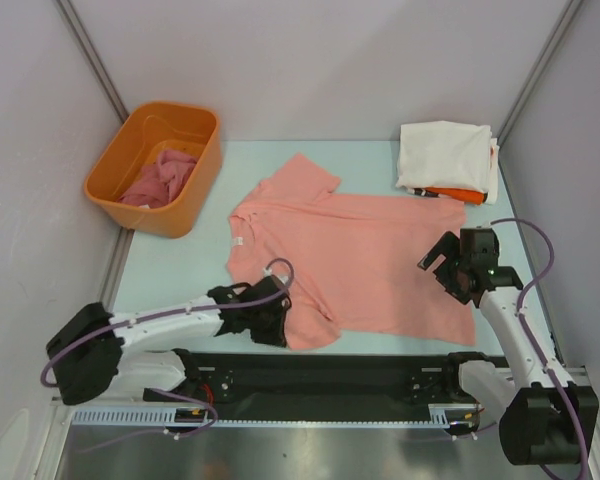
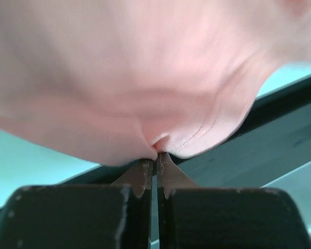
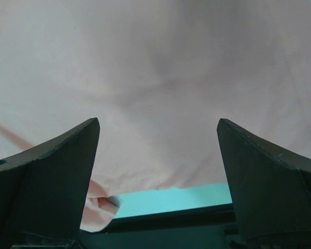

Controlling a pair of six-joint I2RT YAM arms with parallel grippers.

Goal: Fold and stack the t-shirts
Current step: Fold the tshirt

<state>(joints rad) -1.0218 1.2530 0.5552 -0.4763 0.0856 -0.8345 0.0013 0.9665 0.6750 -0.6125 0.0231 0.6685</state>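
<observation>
Now then, early in the fold: salmon-pink shirt point(image 1: 355, 255) flat and spread across the middle of the surface point(image 1: 170, 275), collar to the left, hem to the right. Left claw point(image 2: 156, 155) clamped tight on a pucker of that cloth at the near-left edge, about the sleeve. Right claw point(image 3: 158, 122) spread wide, gripping nothing, hovering over the shirt close to its near hem corner. Looks like a two-corner pickup in the making. Calls next for closing the right claw on the hem edge, then lifting both ends together and carrying the near side over toward the far side.

Far right, cream-white shirt point(image 1: 445, 152) folded atop orange shirt point(image 1: 452, 193): the stack to join. Far left, orange tub point(image 1: 175, 215) with rose-pink shirt point(image 1: 162, 180) heaped inside, not yet folded. Nothing visibly blocking the fold. Main risk, probably, a thin one-layer pinch or a dragged, rumpled hem.
</observation>
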